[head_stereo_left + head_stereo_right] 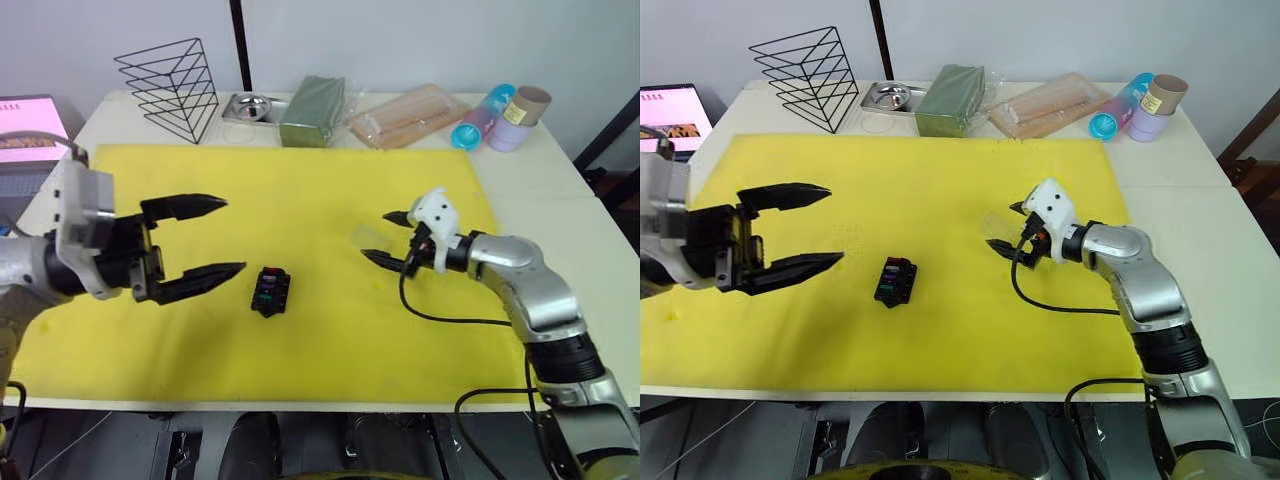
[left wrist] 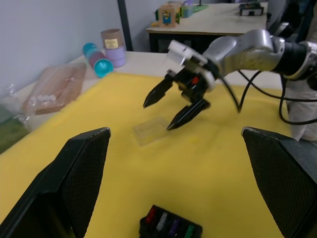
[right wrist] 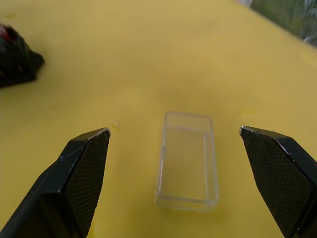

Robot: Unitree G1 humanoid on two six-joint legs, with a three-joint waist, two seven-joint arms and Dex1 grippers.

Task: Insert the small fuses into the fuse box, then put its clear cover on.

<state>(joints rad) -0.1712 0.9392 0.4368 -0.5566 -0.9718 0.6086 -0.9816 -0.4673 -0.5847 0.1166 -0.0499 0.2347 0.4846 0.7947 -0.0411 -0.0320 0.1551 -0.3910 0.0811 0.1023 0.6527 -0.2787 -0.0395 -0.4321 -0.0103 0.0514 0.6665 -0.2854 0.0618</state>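
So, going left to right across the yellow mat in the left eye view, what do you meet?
Left gripper, open → fuse box holding the fuses → clear cover lying flat on the mat → right gripper, open beside the cover.

Fuse box (image 3: 17, 59) cut off at right wrist view's edge. Clear cover (image 1: 368, 237) faint in head views, outline barely discernible.

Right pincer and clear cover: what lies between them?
Nothing but bare yellow mat. In the right wrist view the open right pincer frames the clear cover, which lies flat, untouched.
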